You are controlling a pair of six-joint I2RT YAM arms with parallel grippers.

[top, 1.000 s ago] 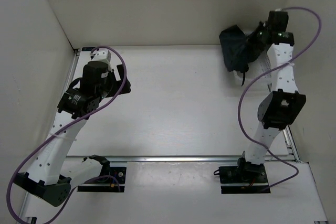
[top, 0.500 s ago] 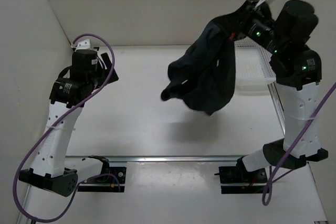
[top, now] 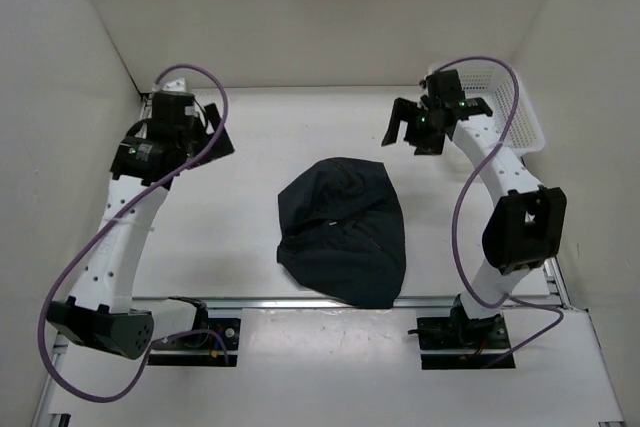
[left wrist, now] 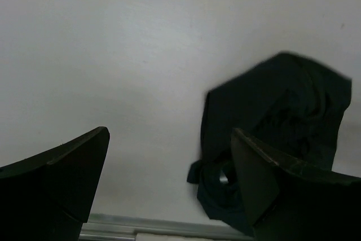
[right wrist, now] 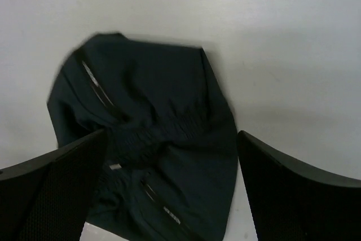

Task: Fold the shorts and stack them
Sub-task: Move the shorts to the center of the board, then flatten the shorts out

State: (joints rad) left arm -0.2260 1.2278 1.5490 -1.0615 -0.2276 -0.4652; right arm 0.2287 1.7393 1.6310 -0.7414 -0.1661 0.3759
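Note:
The shorts (top: pixel 343 231) lie crumpled in a dark heap on the table's middle, a little toward the front. They also show in the left wrist view as a bunched mass (left wrist: pixel 282 134) and fill the right wrist view (right wrist: pixel 152 145), gathered waistband visible. My right gripper (top: pixel 412 129) hovers open above the table at the back right, apart from the shorts, nothing between its fingers. My left gripper (top: pixel 205 134) stands open at the back left, well away from the fabric.
A white mesh basket (top: pixel 515 117) sits at the back right corner behind the right arm. White walls enclose the table on three sides. A metal rail (top: pixel 330 300) runs along the front edge by the arm bases.
The right gripper carried the shorts from the back right basket out over the table, opened and let them drop to the middle. The left arm shifted slightly toward the back left.

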